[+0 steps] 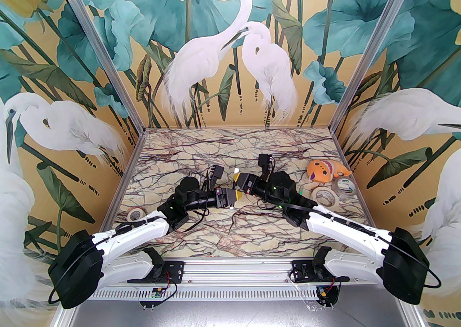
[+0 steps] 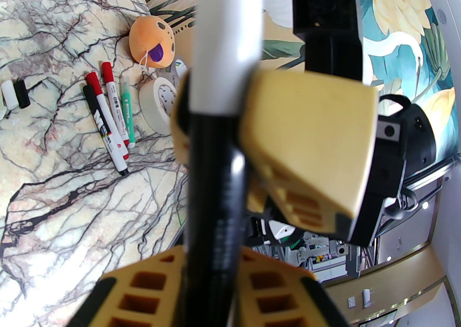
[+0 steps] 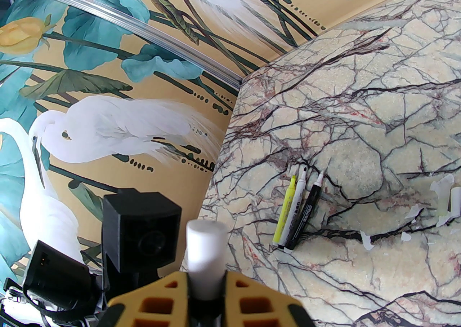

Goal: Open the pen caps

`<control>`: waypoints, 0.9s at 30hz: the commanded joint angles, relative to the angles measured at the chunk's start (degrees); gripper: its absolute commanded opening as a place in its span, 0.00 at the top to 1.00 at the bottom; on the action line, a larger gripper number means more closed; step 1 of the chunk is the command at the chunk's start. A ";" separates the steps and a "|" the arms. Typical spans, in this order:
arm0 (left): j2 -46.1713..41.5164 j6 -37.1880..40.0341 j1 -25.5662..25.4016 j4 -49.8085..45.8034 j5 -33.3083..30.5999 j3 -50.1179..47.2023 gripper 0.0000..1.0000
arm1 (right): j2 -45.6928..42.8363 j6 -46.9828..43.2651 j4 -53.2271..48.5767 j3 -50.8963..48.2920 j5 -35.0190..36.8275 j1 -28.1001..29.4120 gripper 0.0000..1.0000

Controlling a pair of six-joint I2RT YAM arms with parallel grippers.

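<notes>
From above, both arms reach in from the near edge with elbows bent outward. Their forearms angle inward so the left gripper (image 1: 233, 198) and the right gripper (image 1: 238, 181) meet tip to tip over the middle of the worktop (image 1: 230, 145). What sits between them is too small to make out here.

In the left wrist view, the left jaws are clenched on a black barrel (image 2: 212, 192) that rises between them. The white cap (image 2: 227, 40) tops it, blurred by nearness. The right jaws are clamped at the cap's base, where white meets black. Beyond lie a row of capped markers (image 2: 108, 120), a tape roll (image 2: 156, 102) and an orange plush (image 2: 151, 42). A loose white cap (image 2: 9, 94) and a loose black cap (image 2: 22, 93) sit at the left edge.

In the right wrist view, the white cap stands between the right jaws, its lower end hidden. Three uncapped pens (image 3: 299, 206) lie side by side, well apart from it.
</notes>
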 commanded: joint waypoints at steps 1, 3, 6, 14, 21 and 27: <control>-0.27 5.18 -0.70 -2.57 0.14 0.94 0.86 | -1.44 0.61 0.75 -1.07 -0.03 0.39 0.78; -1.38 8.24 -0.77 -5.02 -0.39 0.78 0.88 | -2.30 0.23 -2.64 -0.34 0.22 0.39 0.70; -3.48 12.59 -0.89 -6.79 -0.23 -0.33 0.89 | -4.15 -1.27 -12.27 2.04 1.46 0.17 0.62; -3.09 17.62 -1.53 -9.14 3.55 -0.79 0.90 | -5.77 -3.46 -24.24 6.97 -4.69 -3.06 0.46; -0.85 19.72 -2.79 -11.43 4.10 0.92 0.89 | -3.96 -5.25 -27.72 9.70 -8.93 -4.83 0.47; 1.46 19.54 -4.04 -10.80 2.85 1.63 0.89 | -0.99 -6.49 -28.72 12.11 -11.31 -4.89 0.54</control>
